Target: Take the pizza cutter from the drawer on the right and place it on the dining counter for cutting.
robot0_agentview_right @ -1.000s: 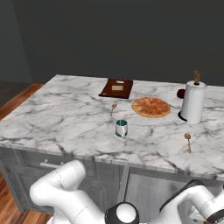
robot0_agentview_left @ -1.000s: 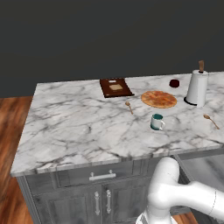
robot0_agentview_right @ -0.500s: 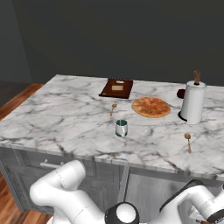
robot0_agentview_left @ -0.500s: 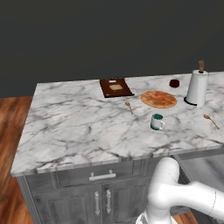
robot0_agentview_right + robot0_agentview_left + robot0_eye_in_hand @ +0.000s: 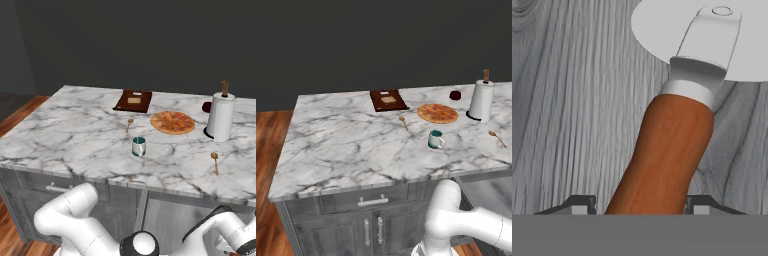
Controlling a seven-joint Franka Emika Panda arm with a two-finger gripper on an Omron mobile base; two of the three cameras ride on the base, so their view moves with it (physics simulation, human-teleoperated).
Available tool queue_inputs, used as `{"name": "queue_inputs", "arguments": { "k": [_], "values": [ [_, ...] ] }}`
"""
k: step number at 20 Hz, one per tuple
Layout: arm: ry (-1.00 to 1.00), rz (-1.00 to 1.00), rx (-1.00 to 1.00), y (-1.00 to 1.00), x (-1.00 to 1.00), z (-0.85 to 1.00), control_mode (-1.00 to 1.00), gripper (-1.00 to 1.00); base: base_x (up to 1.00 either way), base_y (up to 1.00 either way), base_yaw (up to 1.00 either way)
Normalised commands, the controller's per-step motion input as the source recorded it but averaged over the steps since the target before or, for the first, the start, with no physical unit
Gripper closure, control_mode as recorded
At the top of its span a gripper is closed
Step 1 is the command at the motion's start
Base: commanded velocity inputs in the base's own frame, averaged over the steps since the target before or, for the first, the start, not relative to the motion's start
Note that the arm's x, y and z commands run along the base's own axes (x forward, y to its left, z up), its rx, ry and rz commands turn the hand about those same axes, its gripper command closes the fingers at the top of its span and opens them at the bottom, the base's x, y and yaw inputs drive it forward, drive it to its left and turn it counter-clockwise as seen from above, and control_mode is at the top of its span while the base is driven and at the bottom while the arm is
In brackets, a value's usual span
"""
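1. The pizza cutter lies on the pale grey wood-grain floor of the drawer, its reddish-brown handle leading up to a silver collar and round blade.
2. The claw sits half-closed around the lower handle, one dark fingertip on each side; whether the tips press the wood cannot be told.
3. On the marble surface stand a pizza, a teal mug, a paper-towel holder, two wooden spoons and a brown book.
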Motion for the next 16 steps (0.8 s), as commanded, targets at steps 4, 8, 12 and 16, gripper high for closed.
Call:
{"name": "queue_inputs", "arguments": {
  "k": [4, 8, 12, 16],
  "values": [
    [0.00, 0.00, 0.00, 0.00, 0.00, 0.00, -1.00, 1.00, 0.00, 0.00, 0.00],
    [0.00, 0.00, 0.00, 0.00, -0.02, 0.09, -1.00, 1.00, 0.00, 0.00, 0.00],
    [-0.04, 0.00, 0.00, 0.00, -0.20, 0.34, -1.00, 1.00, 0.00, 0.00, 0.00],
    [0.00, 0.00, 0.00, 0.00, -0.26, 0.44, -1.00, 1.00, 0.00, 0.00, 0.00]
  ]
}}
